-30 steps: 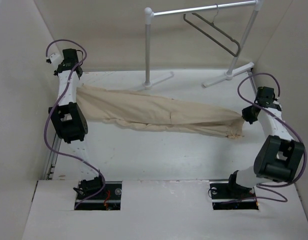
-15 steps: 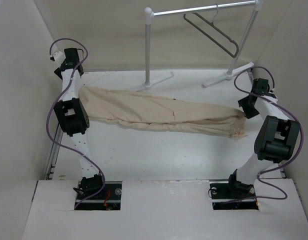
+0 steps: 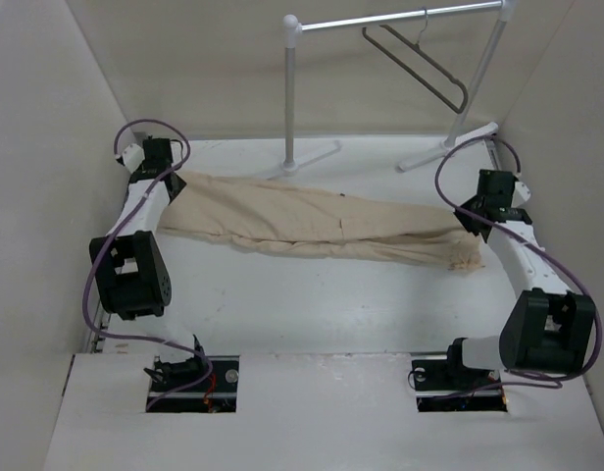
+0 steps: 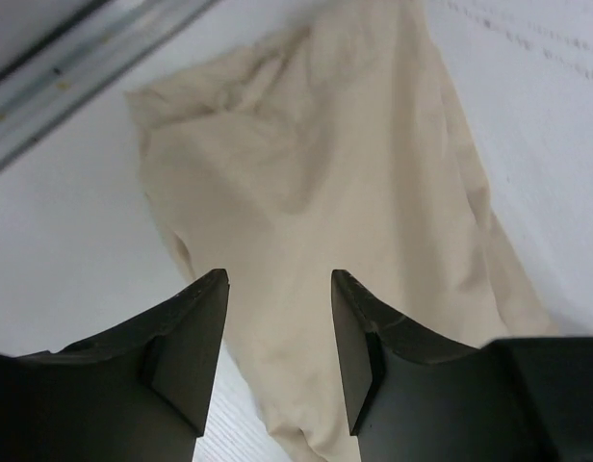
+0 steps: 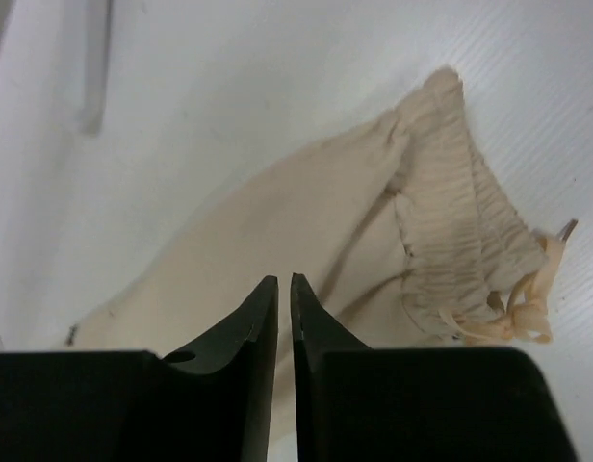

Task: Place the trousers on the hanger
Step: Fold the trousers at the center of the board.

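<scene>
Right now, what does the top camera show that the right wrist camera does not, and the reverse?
Only the top camera: the hanger hanging from the rail, and the trousers at full length. Only the right wrist camera: the gathered waistband and its drawstring close up, with the right gripper nearly closed, gripping nothing. Both: the trousers lying on the table.
</scene>
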Robot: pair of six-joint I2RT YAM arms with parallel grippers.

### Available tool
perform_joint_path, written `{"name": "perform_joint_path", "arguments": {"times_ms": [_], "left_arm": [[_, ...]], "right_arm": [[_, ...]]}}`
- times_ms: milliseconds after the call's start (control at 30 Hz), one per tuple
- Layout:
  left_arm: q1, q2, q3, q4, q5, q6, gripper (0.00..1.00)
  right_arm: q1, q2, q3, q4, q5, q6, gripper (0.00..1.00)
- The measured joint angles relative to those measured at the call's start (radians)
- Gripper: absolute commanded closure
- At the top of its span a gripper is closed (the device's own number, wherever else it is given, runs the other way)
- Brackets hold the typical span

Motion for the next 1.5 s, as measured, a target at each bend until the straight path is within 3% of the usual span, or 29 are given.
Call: {"name": "perform_joint_path", "arguments": {"times_ms": [133,200,300,467,533,567,700,1100,1333,1500], "left_arm": [[-0.019,0.024,-0.064,0.043,0.043,-0.041,0.57],[-0.003,0.061,-0.069,0.06,0.057,-0.06,0.57],[0.015,0.117,-0.069,0.099,0.076,-0.082,0.6],[0.032,0.192,-0.068,0.125,0.105,-0.109,0.73],[0.038,0.208,-0.066,0.127,0.111,-0.114,0.78],[0.044,0.213,-0.063,0.128,0.115,-0.116,0.8],[0.068,0.217,-0.049,0.13,0.121,-0.122,0.86],[0.122,0.237,0.013,0.135,0.121,-0.129,0.95],[0.154,0.237,0.013,0.134,0.112,-0.137,0.96],[0.176,0.232,0.013,0.124,0.094,-0.137,0.94]], "right_arm": [[0.016,0.037,-0.066,0.006,-0.061,-0.005,0.48],[0.034,0.07,-0.067,0.02,-0.098,-0.015,0.43],[0.069,0.119,-0.052,0.047,-0.148,-0.023,0.46],[0.09,0.22,0.016,0.067,-0.162,-0.028,0.71],[0.091,0.247,0.037,0.065,-0.151,-0.023,0.77],[0.09,0.257,0.047,0.063,-0.145,-0.023,0.85],[0.094,0.255,0.055,0.059,-0.121,-0.016,0.97],[0.1,-0.055,0.012,-0.018,-0.107,-0.017,0.92],[0.137,-0.192,-0.245,-0.062,-0.128,0.019,0.9],[0.197,-0.187,-0.373,-0.138,-0.129,0.074,0.63]]}}
